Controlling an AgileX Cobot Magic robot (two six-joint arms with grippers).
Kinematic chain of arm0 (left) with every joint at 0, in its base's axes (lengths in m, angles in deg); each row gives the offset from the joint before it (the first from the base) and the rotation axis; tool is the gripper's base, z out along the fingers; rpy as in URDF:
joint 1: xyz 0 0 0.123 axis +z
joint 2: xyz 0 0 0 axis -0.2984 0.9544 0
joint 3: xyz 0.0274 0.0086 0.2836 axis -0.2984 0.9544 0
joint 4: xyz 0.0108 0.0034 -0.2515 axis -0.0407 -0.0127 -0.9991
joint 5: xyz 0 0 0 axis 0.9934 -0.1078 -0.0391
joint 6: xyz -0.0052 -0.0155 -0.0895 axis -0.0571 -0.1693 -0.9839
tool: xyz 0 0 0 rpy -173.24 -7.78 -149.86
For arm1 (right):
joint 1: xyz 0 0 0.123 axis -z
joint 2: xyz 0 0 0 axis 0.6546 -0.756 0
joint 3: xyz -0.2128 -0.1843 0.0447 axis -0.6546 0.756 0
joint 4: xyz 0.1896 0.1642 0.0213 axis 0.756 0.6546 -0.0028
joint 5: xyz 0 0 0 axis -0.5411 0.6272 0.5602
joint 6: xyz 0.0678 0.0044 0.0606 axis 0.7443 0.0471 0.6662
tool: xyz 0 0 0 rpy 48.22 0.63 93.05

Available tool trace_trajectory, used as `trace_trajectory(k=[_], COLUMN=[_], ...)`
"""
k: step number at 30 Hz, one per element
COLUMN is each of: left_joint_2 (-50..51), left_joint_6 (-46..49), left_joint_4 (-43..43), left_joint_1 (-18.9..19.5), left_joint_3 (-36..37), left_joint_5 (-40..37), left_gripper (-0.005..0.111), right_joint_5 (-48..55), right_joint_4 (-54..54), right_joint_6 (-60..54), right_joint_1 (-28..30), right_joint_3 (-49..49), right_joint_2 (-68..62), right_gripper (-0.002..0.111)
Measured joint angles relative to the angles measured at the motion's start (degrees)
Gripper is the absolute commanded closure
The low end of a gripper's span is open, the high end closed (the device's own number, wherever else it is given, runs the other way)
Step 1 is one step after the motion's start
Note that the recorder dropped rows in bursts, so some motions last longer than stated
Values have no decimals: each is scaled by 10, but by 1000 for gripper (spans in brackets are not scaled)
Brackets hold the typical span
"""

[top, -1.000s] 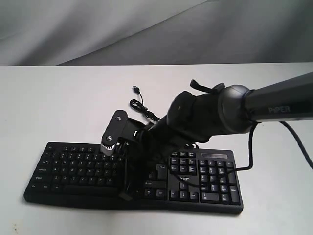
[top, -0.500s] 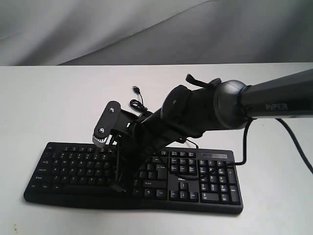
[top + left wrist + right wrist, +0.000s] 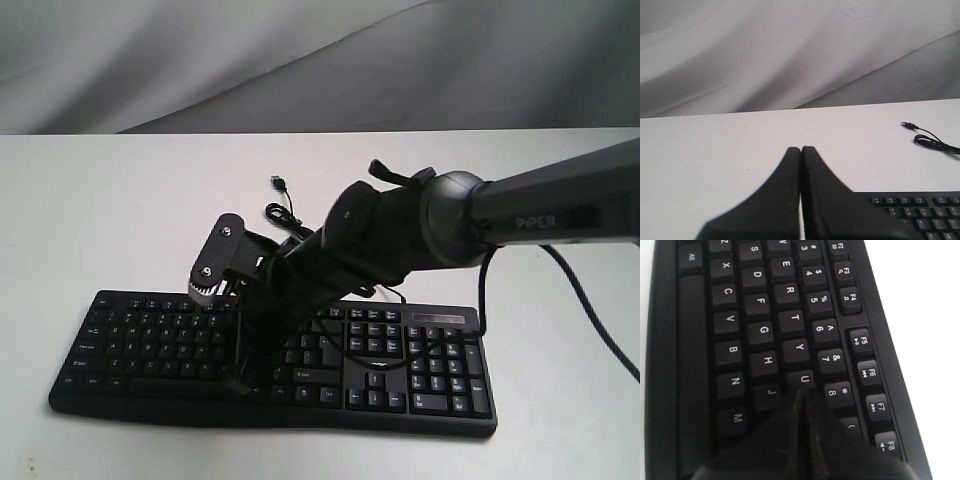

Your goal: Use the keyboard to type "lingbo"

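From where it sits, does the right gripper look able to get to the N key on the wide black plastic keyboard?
Probably yes. On the keyboard, the shut right gripper has its tip beside the U key; the N key lies uncovered close by, nothing between them.

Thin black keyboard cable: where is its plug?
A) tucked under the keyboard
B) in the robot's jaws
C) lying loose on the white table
C: the thin black keyboard cable's plug lies bare on the flat white table, behind the wide black plastic keyboard.
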Motion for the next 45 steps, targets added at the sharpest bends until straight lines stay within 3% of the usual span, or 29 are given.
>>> trace_trajectory(k=[45], left_joint_2=[0], left_joint_6=[0], left_joint_4=[0], left_joint_1=[0], left_joint_3=[0], left_joint_5=[0], left_gripper=[106], right_joint_5=[-19], right_joint_4=[16], right_joint_6=[0], right_joint_1=[0], right_joint_3=[-1], right_joint_2=[-2], right_gripper=[108])
